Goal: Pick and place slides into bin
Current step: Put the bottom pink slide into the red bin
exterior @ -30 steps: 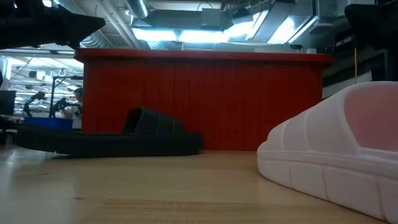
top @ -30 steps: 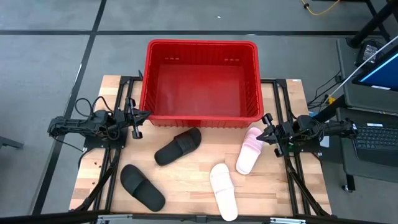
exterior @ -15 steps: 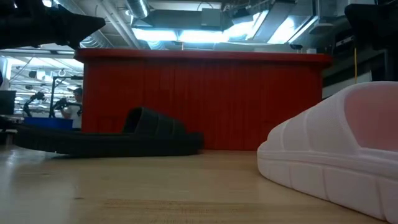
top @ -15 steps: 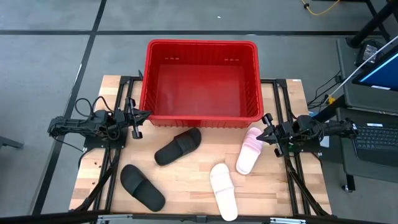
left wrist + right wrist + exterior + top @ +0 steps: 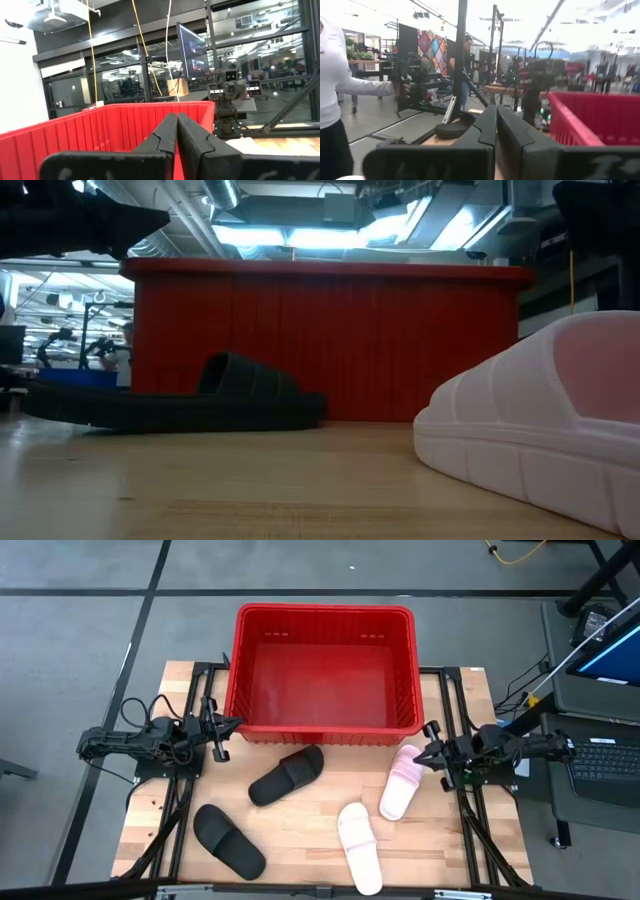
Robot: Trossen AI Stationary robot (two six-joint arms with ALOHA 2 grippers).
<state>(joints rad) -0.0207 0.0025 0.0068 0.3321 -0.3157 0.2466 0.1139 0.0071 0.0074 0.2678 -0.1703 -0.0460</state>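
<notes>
My left gripper (image 5: 215, 736) hangs by the bin's (image 5: 325, 728) front-left corner, fingers (image 5: 165, 137) pressed together on nothing. Below it, two black slides lie on the table (image 5: 300, 830): one (image 5: 229, 841) near the front-left, the other (image 5: 286, 775) just in front of the bin. Further right are the pink ones: one (image 5: 359, 847) toward the front edge, the other (image 5: 401, 782) angled up toward my right gripper (image 5: 432, 754), whose fingers (image 5: 490, 127) also meet, empty, just beside that slide's far end. The bin itself holds no slides that I can see.

The step, as I judge it, is the first pick, and the pink slide by my right gripper is the natural start. To do it well I should spread those fingers first, come down over the strap or a side edge, and close on the firm sole, not the soft arch. Then I must lift clear of the bin's lattice wall before carrying over.

Against half a second ago, my arms, the slides and the bin lie unchanged.
</notes>
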